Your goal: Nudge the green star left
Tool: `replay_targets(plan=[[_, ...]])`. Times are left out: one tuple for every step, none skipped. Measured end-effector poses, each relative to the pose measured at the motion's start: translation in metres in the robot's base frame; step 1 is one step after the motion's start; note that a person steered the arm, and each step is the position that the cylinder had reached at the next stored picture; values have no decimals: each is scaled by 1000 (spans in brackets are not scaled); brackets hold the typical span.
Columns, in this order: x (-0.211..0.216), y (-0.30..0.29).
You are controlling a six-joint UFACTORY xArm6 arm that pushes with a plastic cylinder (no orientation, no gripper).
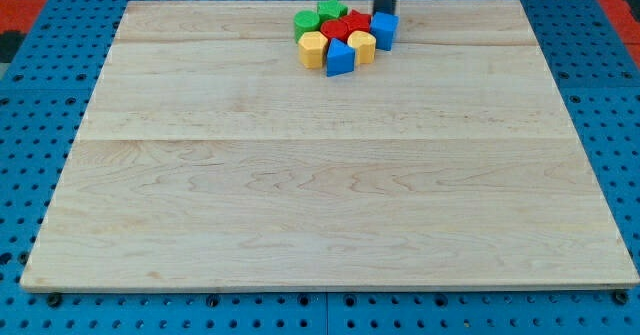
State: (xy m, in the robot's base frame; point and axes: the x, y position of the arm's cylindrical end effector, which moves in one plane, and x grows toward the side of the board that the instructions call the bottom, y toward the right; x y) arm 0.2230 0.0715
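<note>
The green star (332,12) sits at the top of a tight cluster of blocks near the view's top centre of the wooden board (330,175). A green round block (306,22) lies to its left. Red blocks (343,27) sit below the star. A yellow hexagon (313,49), a blue triangle (339,58) and a yellow block (362,45) form the cluster's lower row. A blue cube (384,30) is at the right. My tip (383,13) is just above the blue cube, to the right of the green star, apart from the star.
The board lies on a blue perforated table (30,155). The cluster sits close to the board's top edge. A red area shows at the view's top corners.
</note>
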Motion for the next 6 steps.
replay_targets(plan=[[-27,2],[-31,-21],[-31,-67],[-31,-73],[-31,-74],[-31,-66]])
